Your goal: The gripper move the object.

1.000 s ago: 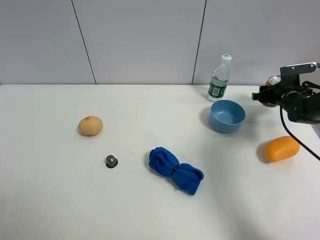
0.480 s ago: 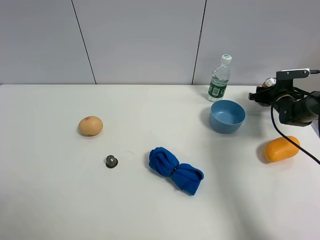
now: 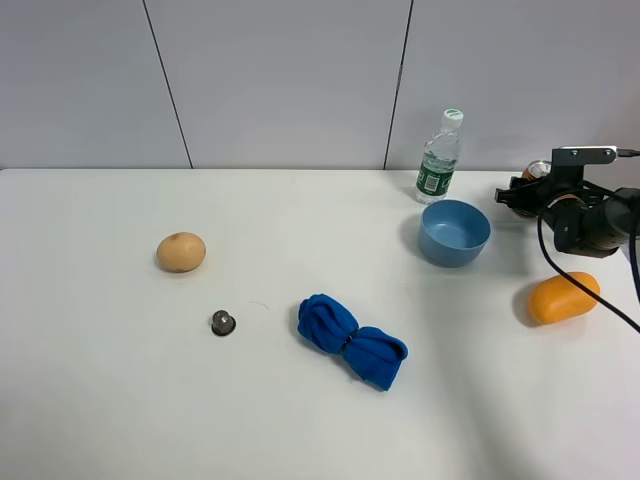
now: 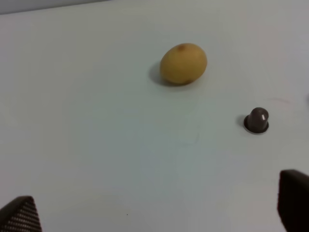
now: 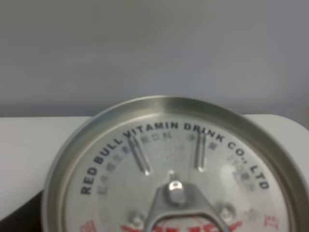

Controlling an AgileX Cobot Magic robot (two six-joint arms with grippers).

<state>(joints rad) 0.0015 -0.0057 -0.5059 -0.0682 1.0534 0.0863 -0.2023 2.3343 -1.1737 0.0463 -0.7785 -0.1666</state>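
The yellow-orange can (image 3: 537, 170) shows only its silver top and a bit of its side at the far right back of the table, held in my right gripper (image 3: 524, 191), a black claw on a black arm with cables. In the right wrist view the can's silver top (image 5: 171, 183) fills the frame at close range, and a dark finger edge (image 5: 14, 220) shows in one corner. My left gripper (image 4: 154, 215) is open and empty, with its fingertips (image 4: 19, 215) far apart over the bare table. It is out of the exterior high view.
A clear plastic bottle (image 3: 439, 158) and a blue bowl (image 3: 454, 232) stand just left of the right gripper. An orange fruit (image 3: 563, 297) lies in front of it. A potato (image 3: 181, 252), a small metal knob (image 3: 223, 322) and a blue cloth (image 3: 350, 340) lie further left.
My right gripper has moved a little left and down with the can in it. Nothing else on the table has moved.
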